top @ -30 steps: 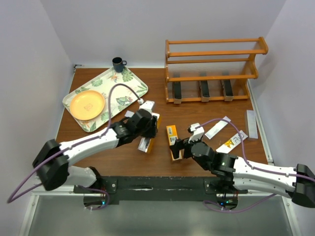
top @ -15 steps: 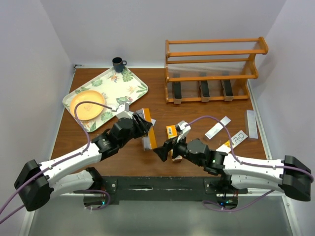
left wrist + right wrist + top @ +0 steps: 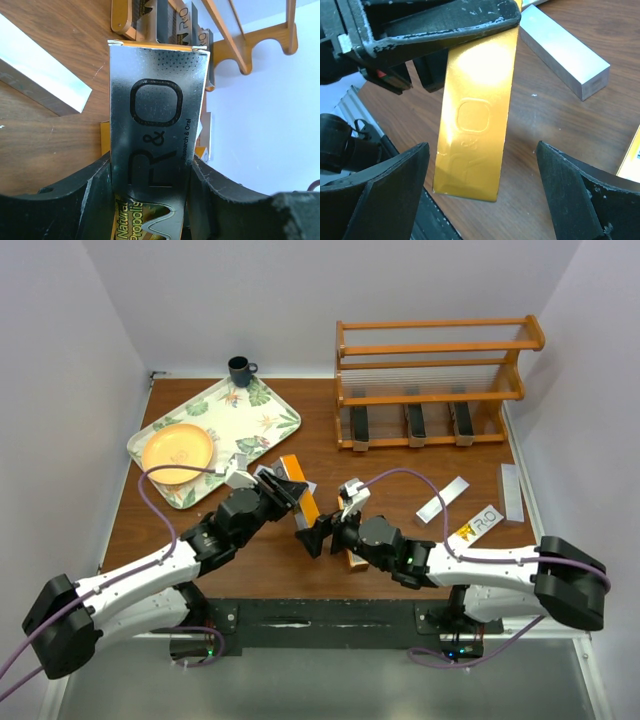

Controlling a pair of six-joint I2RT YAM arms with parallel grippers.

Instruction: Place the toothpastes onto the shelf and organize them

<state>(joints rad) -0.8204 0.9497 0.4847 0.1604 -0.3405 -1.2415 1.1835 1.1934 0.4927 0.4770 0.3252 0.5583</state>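
Observation:
My left gripper (image 3: pixel 290 490) is shut on an orange-yellow toothpaste box (image 3: pixel 300 502) and holds it tilted above the table; the left wrist view shows its R&O face (image 3: pixel 157 115) clamped between both fingers. My right gripper (image 3: pixel 312 537) is open, and the box's free gold end (image 3: pixel 475 120) hangs between its spread fingers (image 3: pixel 380 200) without touching them. The orange-brown shelf (image 3: pixel 440 340) stands at the back right with three black boxes (image 3: pixel 414 423) on its bottom tier.
A silver box (image 3: pixel 565 50) lies just behind the held one. Two more silver boxes (image 3: pixel 442 500) (image 3: pixel 511 490) and a white-orange box (image 3: pixel 478 523) lie right of centre. A leaf-patterned tray (image 3: pixel 260 415) with an orange plate (image 3: pixel 178 452) and a dark cup (image 3: pixel 240 370) sit at the back left.
My left gripper has lifted the orange-yellow box off the table. My right gripper has moved left, off the box by it, to the held box's lower end.

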